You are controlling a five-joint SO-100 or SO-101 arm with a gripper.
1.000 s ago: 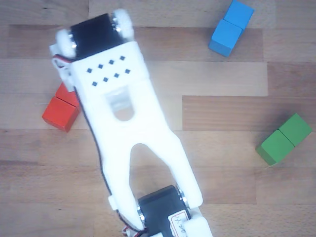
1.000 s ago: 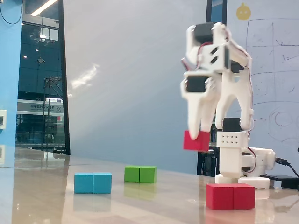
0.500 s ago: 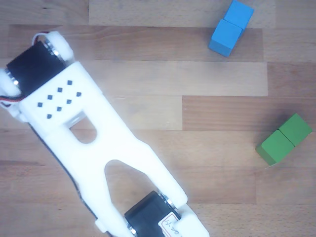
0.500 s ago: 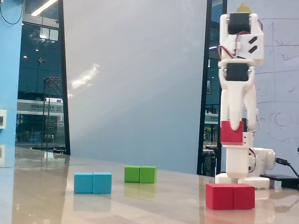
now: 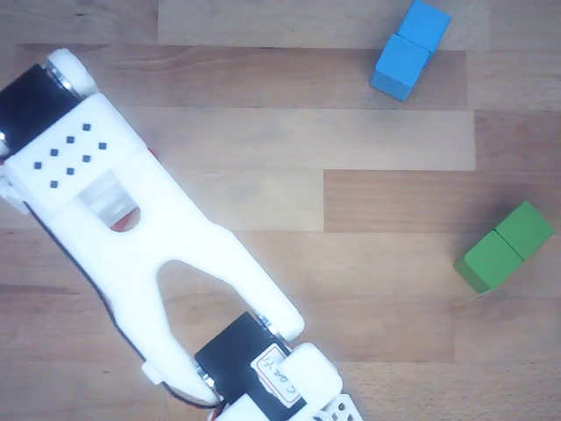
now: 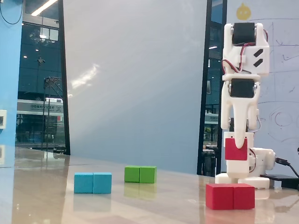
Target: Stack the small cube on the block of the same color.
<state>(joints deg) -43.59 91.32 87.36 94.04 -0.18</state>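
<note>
1. Gripper (image 6: pixel 237 150): in the fixed view it is pointing straight down with its fingers clamped on the cube (image 6: pixel 236 149), which is hanging clear of the table (image 6: pixel 140 200).
2. Cube: it is sitting above the red block (image 6: pixel 230 196), apart from it, with open air between its underside and the block's top face. Its position is appearing roughly over the block's middle, perhaps slightly toward the right half in this view.
3. Red block: it is lying flat on the table, seam upright across its middle, in front of the arm's base (image 6: pixel 243 170).
4. Other view, from above: the white arm (image 5: pixel 131 219) is covering the left part of the table (image 5: pixel 351 140); the cube, the gripper tips and nearly all of the red block are being hidden beneath it, so alignment in depth cannot be judged there.
5. Distractors: the blue block (image 5: pixel 408 49) and green block (image 5: pixel 503 246) are lying well apart from the arm, off to the right in the view from above, and are playing no part.
6. Step in hand, as a judgement: the carry is ending and the placement is beginning, with the cube held over its target.
7. Next move, as a judgement: it is calling for a straight, slow descent until the cube is resting on the middle of the red block, faces square and edges not overhanging, and only then for the fingers to part.
</note>
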